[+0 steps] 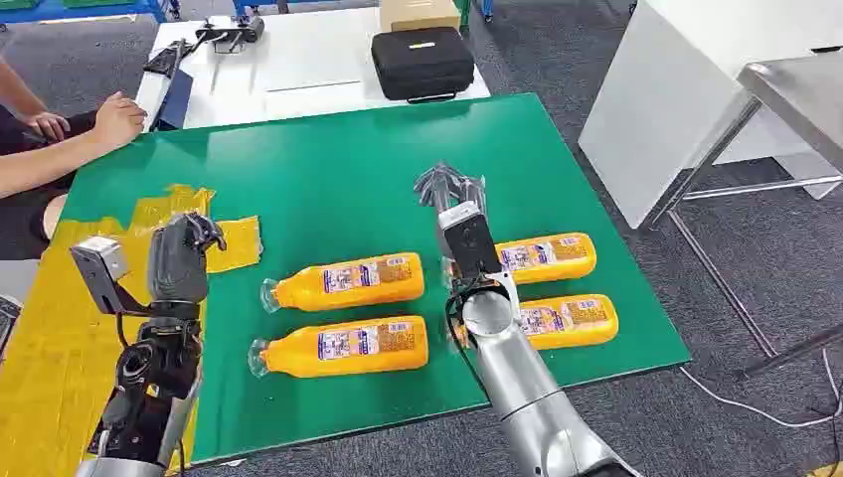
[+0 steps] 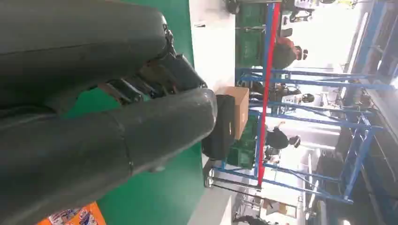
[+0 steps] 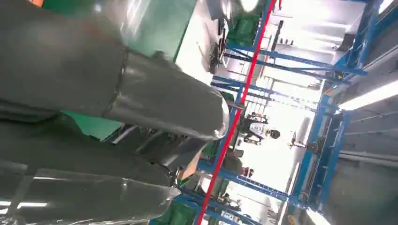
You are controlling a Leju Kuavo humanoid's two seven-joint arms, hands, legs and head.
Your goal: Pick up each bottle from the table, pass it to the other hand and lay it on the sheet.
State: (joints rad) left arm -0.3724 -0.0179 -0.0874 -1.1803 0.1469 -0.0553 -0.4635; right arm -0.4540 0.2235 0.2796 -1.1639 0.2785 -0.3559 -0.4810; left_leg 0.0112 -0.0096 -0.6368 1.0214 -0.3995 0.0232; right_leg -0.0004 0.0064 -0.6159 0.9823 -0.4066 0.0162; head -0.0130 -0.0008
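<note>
Several orange bottles lie on their sides on the green table (image 1: 328,179). One bottle (image 1: 348,280) lies left of centre with a second bottle (image 1: 343,348) just in front of it. Two more bottles (image 1: 545,255) (image 1: 567,320) lie to the right, partly hidden behind my right arm. My right hand (image 1: 452,189) hovers empty above the table beyond these, its fingers curled in. My left hand (image 1: 184,248) is raised near the yellow sheet (image 1: 60,328), fingers curled in and holding nothing. A bottle's label corner (image 2: 75,216) peeks into the left wrist view under my left hand (image 2: 108,108).
A person's hands (image 1: 114,119) rest at the table's far left corner. Behind the green table stands a white table (image 1: 298,60) with a black case (image 1: 422,62), a cardboard box (image 1: 420,14) and cables. A metal table frame (image 1: 736,149) stands to the right.
</note>
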